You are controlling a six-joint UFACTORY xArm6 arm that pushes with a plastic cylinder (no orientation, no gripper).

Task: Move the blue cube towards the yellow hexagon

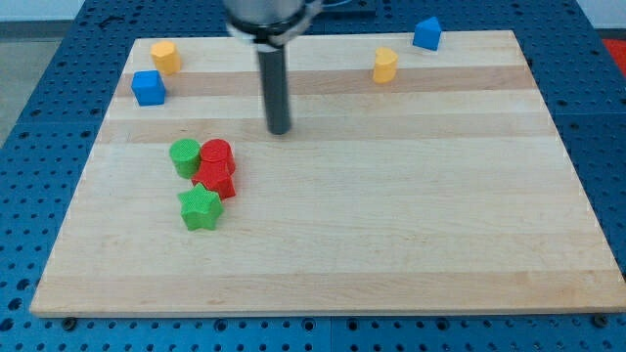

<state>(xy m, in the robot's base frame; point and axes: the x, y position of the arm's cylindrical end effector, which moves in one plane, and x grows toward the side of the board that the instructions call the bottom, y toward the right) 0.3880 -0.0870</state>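
Observation:
The blue cube (148,87) sits near the view's top left of the wooden board. The yellow hexagon (165,56) lies just above and right of it, a small gap between them, at the board's top edge. My tip (280,130) is the lower end of the dark rod (275,83). It rests on the board well to the right of and a little below the blue cube, touching no block.
A second yellow block (385,65) and a blue block (426,33) lie at the top right. A cluster sits left of centre: green cylinder (185,156), red cylinder (216,154), red block (216,180), green star (201,208). The wooden board (411,196) lies on a blue perforated table.

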